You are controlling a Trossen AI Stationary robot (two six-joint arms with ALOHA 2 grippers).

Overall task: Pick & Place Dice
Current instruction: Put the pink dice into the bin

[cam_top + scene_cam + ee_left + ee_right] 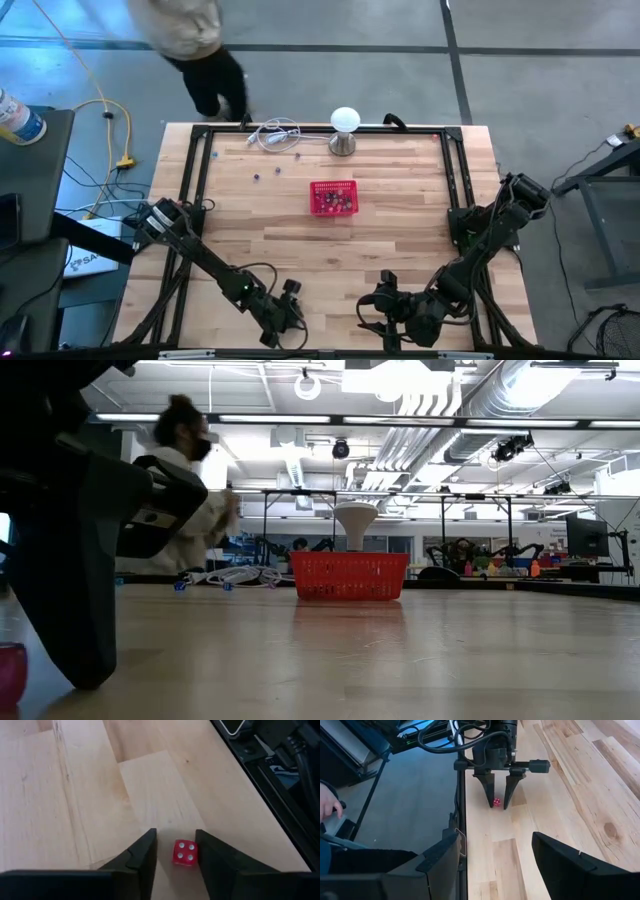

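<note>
- The red die (pixel 184 853) is a small cube with white pips, four of them on the face turned toward the left wrist camera; it sits on the pale wood tabletop (pixel 90 795) near the front edge, on the left arm's side.
- The left end effector (pixel 176 851) stands point-down over it, one dark finger (pixel 142 857) on each side; a sliver of wood shows between the die and the left finger only (so the fingers are spread around it, not pinching).
- The right wrist view shows the same thing from farther off: left end effector upright, die (pixel 496 802) between its tips, close to the tabletop's edge.
- The right end effector (pixel 492 857) waits raised near the front edge, fingers wide apart and holding nothing.
- The red mesh basket (pixel 333 197) sits mid-tabletop with more dice (pixel 335 203) inside, mixed colours, too small to tell apart.
- A few loose dice (pixel 278 171) lie between the basket and the back edge.
</note>
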